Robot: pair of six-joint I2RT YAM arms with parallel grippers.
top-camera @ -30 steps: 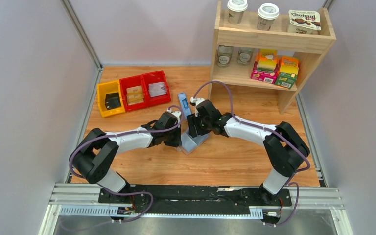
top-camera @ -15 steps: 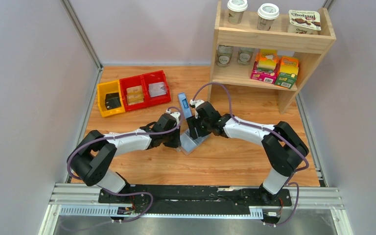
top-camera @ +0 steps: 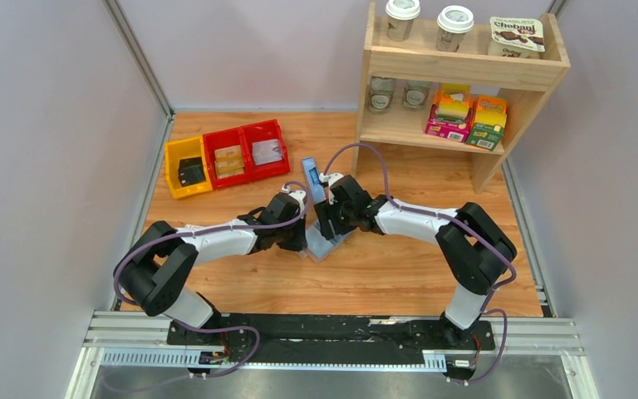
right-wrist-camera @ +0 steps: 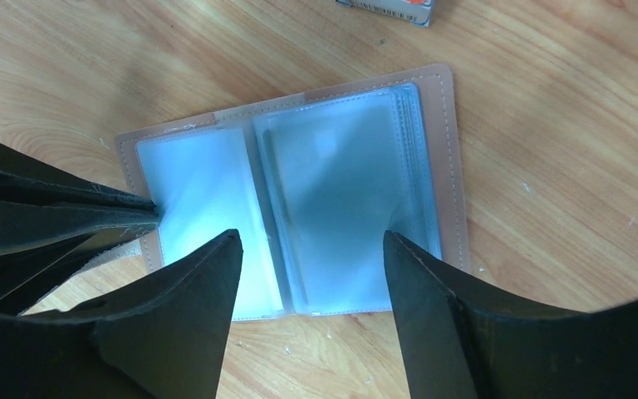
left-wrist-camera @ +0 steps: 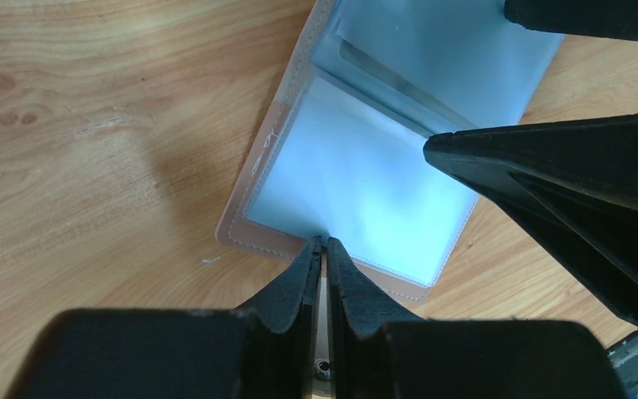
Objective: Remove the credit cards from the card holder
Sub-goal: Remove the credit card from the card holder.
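Card holder [top-camera: 326, 245] laid open on the wooden table [top-camera: 399, 274] at mid-frame, with a gripper at each side.

In the top view the holder is mostly hidden under the left gripper [top-camera: 301, 238] and the right gripper [top-camera: 329, 223], and only a pale blue corner is seen. From the left wrist, the left fingers [left-wrist-camera: 303, 278] are shown pressed almost together, tips at the holder's tan edge; whether anything is pinched cannot be told. From the right wrist, the right fingers [right-wrist-camera: 208, 283] are seen spread wide above the pale blue lining. A grey rectangle [right-wrist-camera: 341, 191] shows through the right half's sleeves; whether it is one of the credit cards cannot be told. Farther up the top view, a narrow blue box [top-camera: 310, 176] lies just beyond the holder. Yellow and red bins [top-camera: 228, 160] are set at upper left, and a wooden shelf [top-camera: 465, 71] at upper right.
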